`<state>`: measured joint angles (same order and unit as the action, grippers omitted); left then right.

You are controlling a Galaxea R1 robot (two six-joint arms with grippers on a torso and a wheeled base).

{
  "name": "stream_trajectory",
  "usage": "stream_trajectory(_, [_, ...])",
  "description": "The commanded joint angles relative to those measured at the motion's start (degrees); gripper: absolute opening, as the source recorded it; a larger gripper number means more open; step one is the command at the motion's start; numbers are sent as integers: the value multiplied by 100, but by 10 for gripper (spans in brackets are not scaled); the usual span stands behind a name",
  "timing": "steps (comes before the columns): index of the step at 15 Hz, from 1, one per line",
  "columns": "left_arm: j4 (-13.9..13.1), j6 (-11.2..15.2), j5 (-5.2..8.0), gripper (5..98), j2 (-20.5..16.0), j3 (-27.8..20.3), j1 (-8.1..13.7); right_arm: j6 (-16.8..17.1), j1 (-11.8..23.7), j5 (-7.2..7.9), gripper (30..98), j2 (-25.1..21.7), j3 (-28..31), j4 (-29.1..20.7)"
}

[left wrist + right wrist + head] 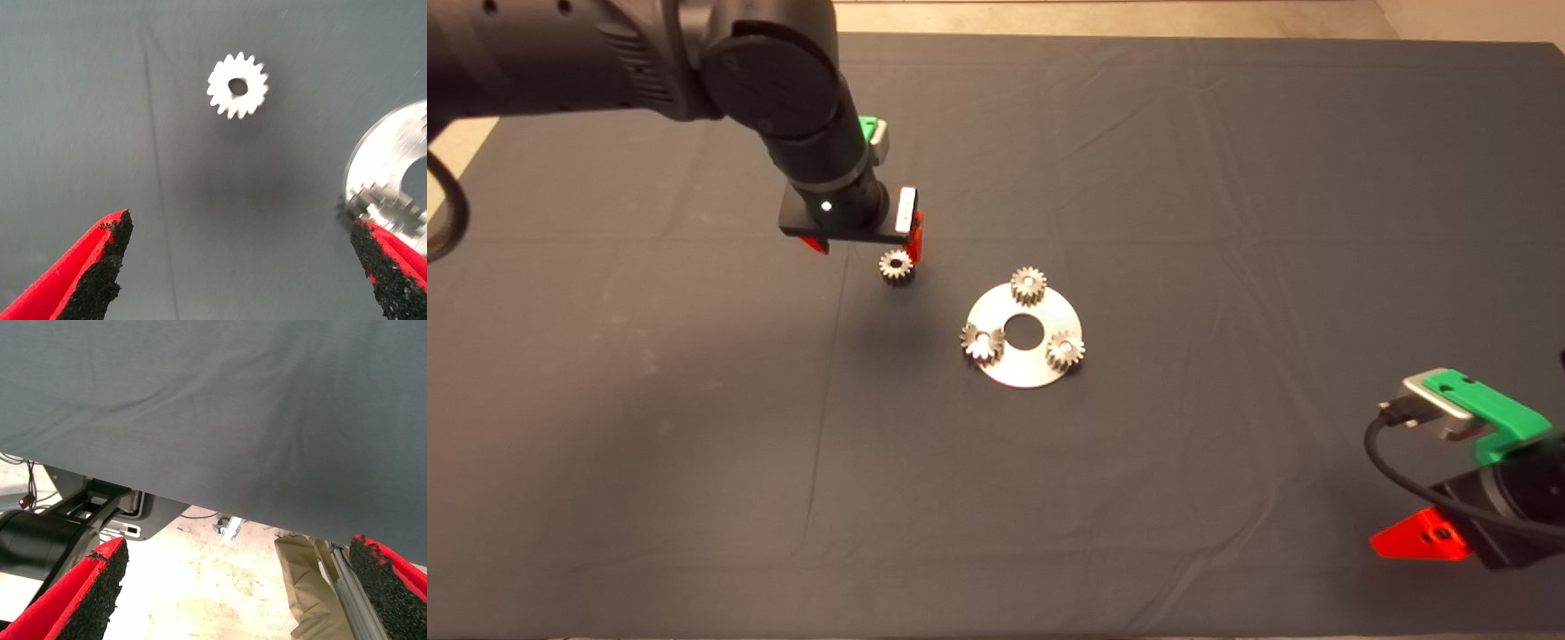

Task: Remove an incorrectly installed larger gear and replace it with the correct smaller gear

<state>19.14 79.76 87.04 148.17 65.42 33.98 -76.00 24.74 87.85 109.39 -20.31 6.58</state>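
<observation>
Worktop point(1227, 178) holds a steel disc point(1040, 369) carrying three gears, the larger gear point(983, 343) at its left. Left gripper point(240, 267) hangs wide open above the loose smaller gear point(896, 267); an off-centre descent could nudge it aside. Right gripper point(1418, 540) waits open at the worktop's edge.

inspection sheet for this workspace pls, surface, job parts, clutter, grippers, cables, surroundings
surface: dark mat, wrinkled.
job's things: round steel plate with centre hole carries three gears; the larger gear sits at its left edge. The smaller gear lies loose on the mat, apart from the plate.
clutter: nothing seen.
grippers: left gripper open, above the mat beside the loose gear, not touching it. Right gripper open, parked at the mat's lower right edge.
cables: black cable loops at the right arm.
surroundings: pale floor beyond the mat.
</observation>
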Motion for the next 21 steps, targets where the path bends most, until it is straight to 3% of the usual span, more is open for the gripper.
stream_trajectory(1, [335,-356,477,839,42,506,-154,421,110,716,877,-450,73,-184])
stream_trajectory(2, [401,-365,234,839,42,547,-230,421,110,716,877,-473,156,-191])
stream_trajectory(3, [579,-356,156,839,72,597,-332,424,110,716,877,-501,234,-201])
stream_trajectory(5, [793,-356,147,839,95,748,-444,436,119,716,877,-759,240,-201])
stream_trajectory(8, [802,-451,138,839,266,1178,-530,516,146,716,877,-809,233,-201])
stream_trajectory(11, [819,-818,7,839,646,1784,-760,516,172,716,877,-765,222,-201])
stream_trajectory(16, [793,-963,-100,839,1087,2219,-760,596,181,716,877,-800,196,-193])
stream_trajectory(18, [729,-945,-21,839,1211,2199,-725,596,181,716,877,-800,187,-192])
stream_trajectory(20, [88,-910,447,839,1352,2193,-681,596,181,716,877,-791,152,-184])
stream_trajectory(21, [-142,-862,651,839,1369,2193,-550,596,181,716,877,-800,152,-184])
